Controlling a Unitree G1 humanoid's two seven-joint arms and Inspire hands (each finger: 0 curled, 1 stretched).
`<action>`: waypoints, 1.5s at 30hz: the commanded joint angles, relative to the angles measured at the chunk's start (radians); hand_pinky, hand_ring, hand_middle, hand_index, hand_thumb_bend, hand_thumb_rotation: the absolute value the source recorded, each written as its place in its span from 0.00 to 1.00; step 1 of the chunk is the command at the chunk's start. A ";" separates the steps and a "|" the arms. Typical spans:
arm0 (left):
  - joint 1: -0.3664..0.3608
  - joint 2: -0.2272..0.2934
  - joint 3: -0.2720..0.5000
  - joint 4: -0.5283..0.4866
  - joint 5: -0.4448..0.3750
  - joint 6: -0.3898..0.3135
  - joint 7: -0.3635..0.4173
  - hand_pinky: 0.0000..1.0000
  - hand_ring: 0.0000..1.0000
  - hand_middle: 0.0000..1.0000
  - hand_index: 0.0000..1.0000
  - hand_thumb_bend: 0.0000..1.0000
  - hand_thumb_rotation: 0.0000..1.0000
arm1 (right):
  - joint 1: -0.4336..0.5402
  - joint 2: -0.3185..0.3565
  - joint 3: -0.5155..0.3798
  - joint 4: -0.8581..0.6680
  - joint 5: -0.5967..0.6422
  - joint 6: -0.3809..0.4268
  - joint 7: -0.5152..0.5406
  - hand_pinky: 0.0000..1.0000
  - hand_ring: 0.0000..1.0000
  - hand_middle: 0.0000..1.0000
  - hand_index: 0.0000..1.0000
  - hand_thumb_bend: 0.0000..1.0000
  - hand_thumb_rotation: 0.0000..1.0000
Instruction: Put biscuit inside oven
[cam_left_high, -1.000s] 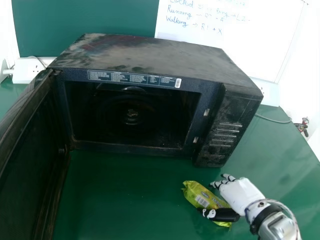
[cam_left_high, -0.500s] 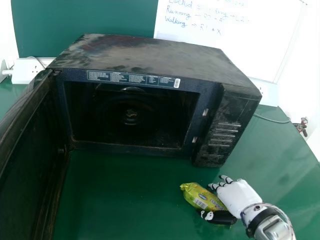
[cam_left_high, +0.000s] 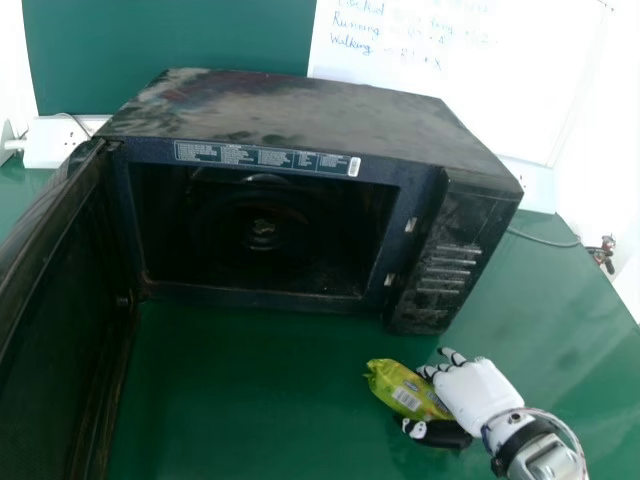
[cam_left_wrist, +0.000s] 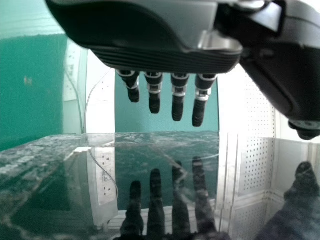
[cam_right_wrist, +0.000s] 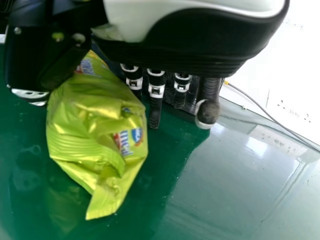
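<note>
The black oven (cam_left_high: 270, 295) stands on the green table with its door (cam_left_high: 70, 300) swung wide at the left. In front of its right side is the yellow-green biscuit packet (cam_left_high: 402, 390). My right hand (cam_left_high: 482, 392) is at the packet's right end, thumb on the near side and fingers on the far side. From the right wrist view, the packet (cam_right_wrist: 97, 130) lies between the thumb and the loosely extended fingers of my right hand (cam_right_wrist: 155, 92); part of it is hidden behind the hand. My left hand (cam_left_wrist: 178, 97) has straight fingers above a glossy, reflecting surface.
A whiteboard (cam_left_high: 470, 90) stands behind the oven. White socket boxes (cam_left_high: 55, 142) are at the back left, and a cable (cam_left_high: 545, 238) runs over the table (cam_left_high: 560, 310) at the right. The oven's control panel (cam_left_high: 450, 265) rises just beyond my right hand.
My right hand has shifted slightly to the left. The packet has turned a little, and its label has moved between the thumb and fingers.
</note>
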 joint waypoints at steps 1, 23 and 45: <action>0.003 -0.007 -0.009 0.003 0.013 -0.017 0.002 0.00 0.85 0.95 0.93 0.96 0.99 | 0.027 0.003 0.025 0.022 0.014 -0.012 0.012 0.21 0.65 0.75 0.87 0.80 0.36; -0.033 -0.057 -0.030 -0.022 -0.007 0.013 0.102 0.00 0.86 0.95 0.94 0.97 1.00 | -0.008 -0.002 0.046 0.067 0.036 0.005 -0.019 0.16 0.43 0.50 0.24 0.50 0.00; -0.030 -0.050 -0.031 -0.016 -0.020 0.006 0.091 0.51 0.81 0.94 0.96 0.99 1.00 | -0.011 0.011 -0.065 0.087 0.468 -0.124 -0.033 0.17 0.43 0.50 0.26 0.50 0.00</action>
